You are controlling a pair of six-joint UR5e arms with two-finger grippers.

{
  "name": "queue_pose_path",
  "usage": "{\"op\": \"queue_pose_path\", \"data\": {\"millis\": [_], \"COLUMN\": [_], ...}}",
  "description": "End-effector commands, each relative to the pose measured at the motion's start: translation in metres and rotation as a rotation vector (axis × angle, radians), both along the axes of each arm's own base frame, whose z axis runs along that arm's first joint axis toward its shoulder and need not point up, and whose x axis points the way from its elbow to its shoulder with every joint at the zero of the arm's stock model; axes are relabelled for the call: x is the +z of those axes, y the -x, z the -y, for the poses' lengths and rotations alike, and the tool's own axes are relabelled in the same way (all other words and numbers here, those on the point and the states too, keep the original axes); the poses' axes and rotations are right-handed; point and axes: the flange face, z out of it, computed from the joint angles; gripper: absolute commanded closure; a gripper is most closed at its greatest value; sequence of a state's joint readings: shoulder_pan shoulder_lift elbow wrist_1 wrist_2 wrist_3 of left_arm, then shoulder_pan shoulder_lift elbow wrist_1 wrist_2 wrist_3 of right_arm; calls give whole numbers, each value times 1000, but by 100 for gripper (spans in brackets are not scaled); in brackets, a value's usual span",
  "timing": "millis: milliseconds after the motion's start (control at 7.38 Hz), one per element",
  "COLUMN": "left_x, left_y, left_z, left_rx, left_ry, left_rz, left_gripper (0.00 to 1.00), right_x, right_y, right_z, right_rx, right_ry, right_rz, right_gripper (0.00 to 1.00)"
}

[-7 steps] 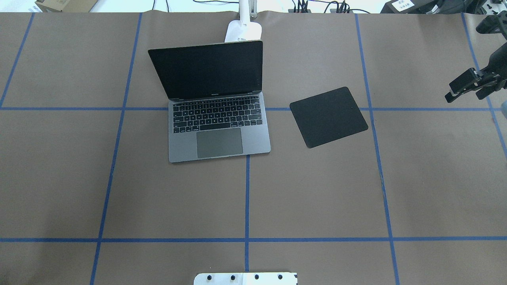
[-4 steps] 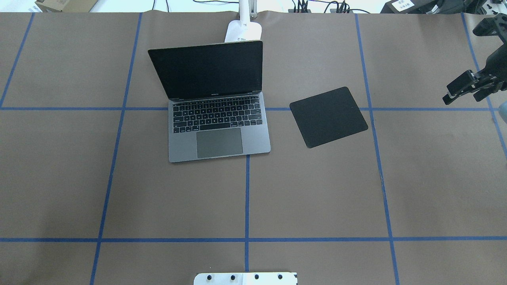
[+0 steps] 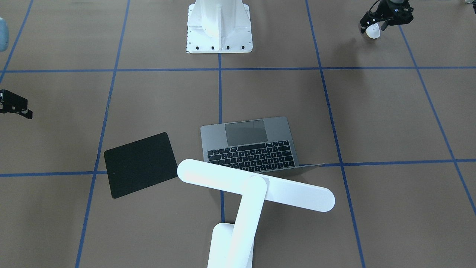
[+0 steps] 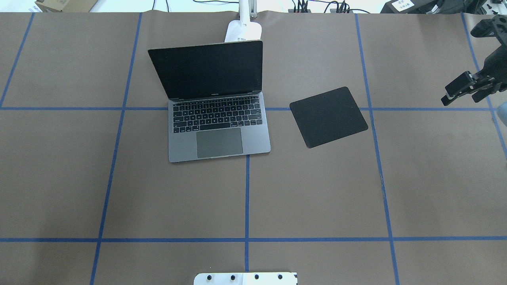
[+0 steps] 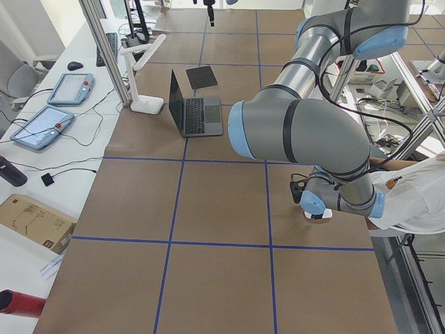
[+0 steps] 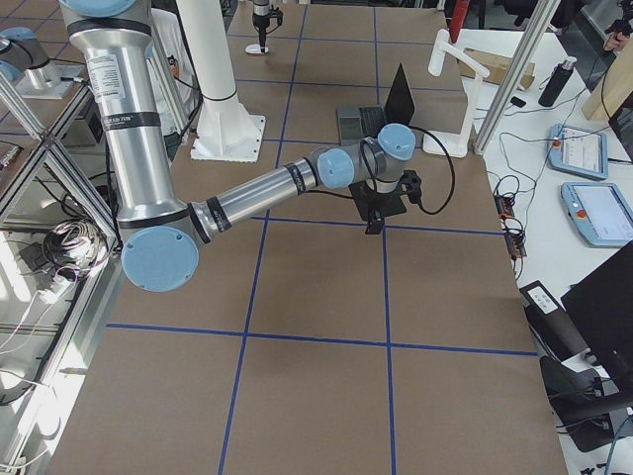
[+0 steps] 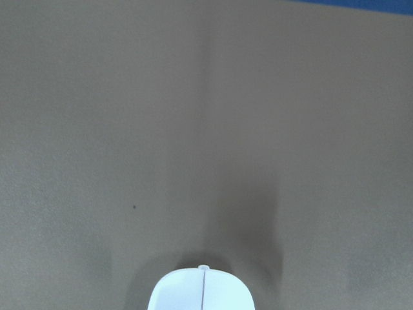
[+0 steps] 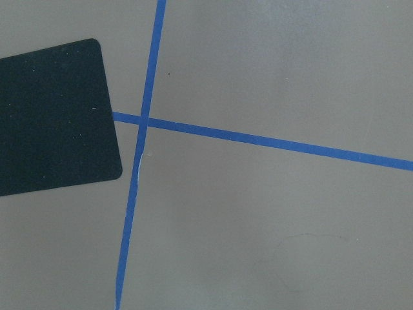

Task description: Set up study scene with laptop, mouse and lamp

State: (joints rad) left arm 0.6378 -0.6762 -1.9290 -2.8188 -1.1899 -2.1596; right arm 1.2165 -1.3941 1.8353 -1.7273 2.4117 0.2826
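Looking across the table (image 4: 317,190), most of the brown paper is bare. The biggest thing on it is the laptop (image 4: 220,130), open, its screen facing the robot. The lamp (image 3: 256,190) stands behind it, its long bar head hanging over the hinge. A flat black pad (image 4: 328,116) lies just to the laptop's right, slightly askew and not touching it.

The mouse (image 3: 372,32) is nowhere near any of that. It is far out on the robot's left, near the robot's own side of the table, and sits on the paper below the fingers of the left gripper (image 3: 375,26). The jaws are wide open, not yet closed on its sides.

It is a light little shell, smooth and rounded, so likely slippery. I'd pinch it across the flanks at its widest part and not squeeze hard.

The right gripper (image 4: 461,90) hangs out beyond the pad with nothing in it — wide open.

If the pad is where the mouse belongs, there is plenty of room to carry it — the whole stretch in front of the trackpad is open. I'd stay on that near side, away from the upright screen and the lamp head, and mind the white pedestal (image 3: 219,26).
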Motion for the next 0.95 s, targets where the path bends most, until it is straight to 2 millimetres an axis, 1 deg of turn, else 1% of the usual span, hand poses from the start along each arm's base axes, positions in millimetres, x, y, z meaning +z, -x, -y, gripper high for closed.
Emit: {"op": "queue_pose_path", "data": {"millis": [0, 136, 271, 542, 678, 814], "left_x": [5, 5, 6, 6, 10, 12], "left_y": [0, 0, 0, -1, 0, 0], "left_z": [-4, -5, -6, -10, -10, -10], "left_rx": [-1, 1, 4, -6, -5, 0], "left_ry": [14, 15, 16, 42, 41, 39], "left_rz": [9, 9, 10, 12, 20, 22], "left_gripper": [1, 1, 2, 14, 17, 17], "right_x": [-2, -3, -8, -10, -9, -9], "right_y": [-1, -1, -2, 4, 6, 8], "right_z": [-3, -3, -6, -7, -8, -8], "right_rx": [0, 6, 17, 11, 7, 4], "right_ry": [-4, 2, 3, 3, 3, 3], "right_rz": [3, 3, 6, 5, 5, 5], "right_gripper": [1, 1, 1, 1, 1, 1]}}
